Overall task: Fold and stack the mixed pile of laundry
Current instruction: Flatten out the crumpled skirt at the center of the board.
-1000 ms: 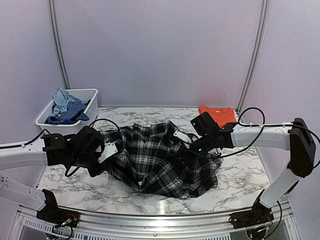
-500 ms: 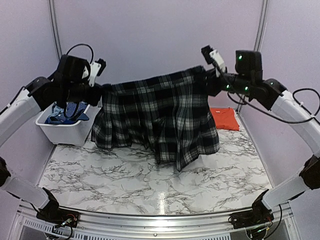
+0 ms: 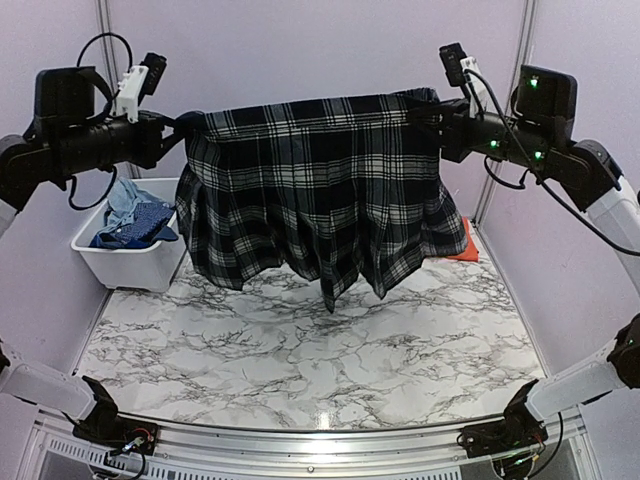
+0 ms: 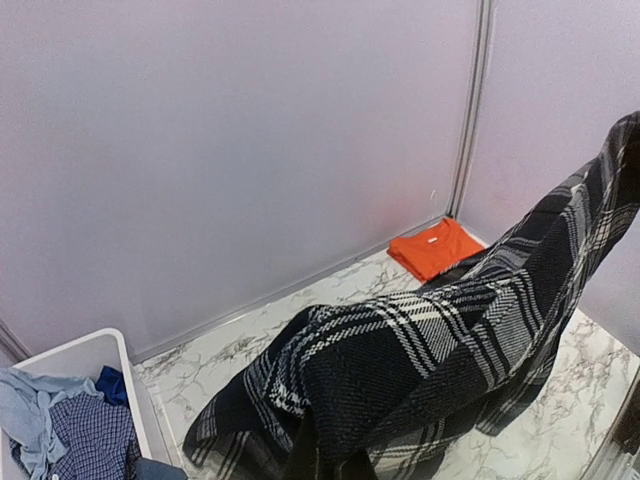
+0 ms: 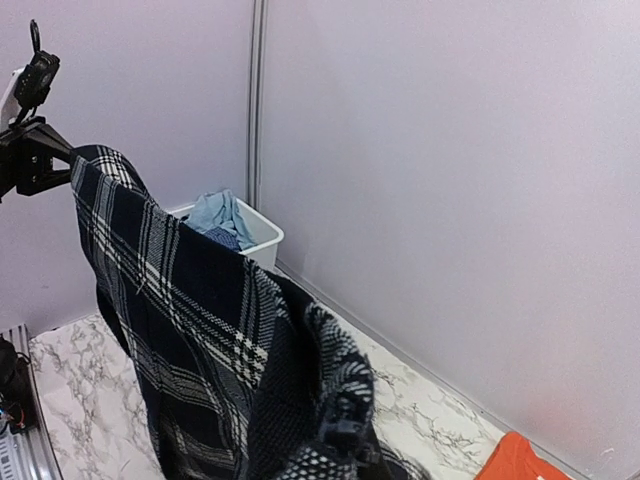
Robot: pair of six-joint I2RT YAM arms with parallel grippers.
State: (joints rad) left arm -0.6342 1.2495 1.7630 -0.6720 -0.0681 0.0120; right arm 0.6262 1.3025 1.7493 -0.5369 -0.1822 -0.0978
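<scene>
The black-and-white plaid piece (image 3: 320, 190) hangs spread out in the air, stretched by its top edge between both grippers, its hem just above the marble table. My left gripper (image 3: 182, 128) is shut on its left top corner, and my right gripper (image 3: 436, 118) is shut on its right top corner. In both wrist views plaid cloth (image 4: 400, 360) (image 5: 200, 330) covers the fingers. The folded orange T-shirt (image 4: 435, 248) lies at the back right corner, mostly hidden behind the plaid in the top view. The pale blue piece (image 3: 122, 197) lies in the bin.
A white plastic bin (image 3: 150, 272) stands at the back left of the marble table (image 3: 320, 360), holding the pale blue piece and a dark blue patterned cloth (image 3: 140, 222). Lilac walls close in the back and sides. A metal rail (image 3: 320, 440) runs along the near edge.
Both arms have risen from the table to high up, lifting the crumpled plaid piece and spreading it wide. My right gripper has closed on its corner.
</scene>
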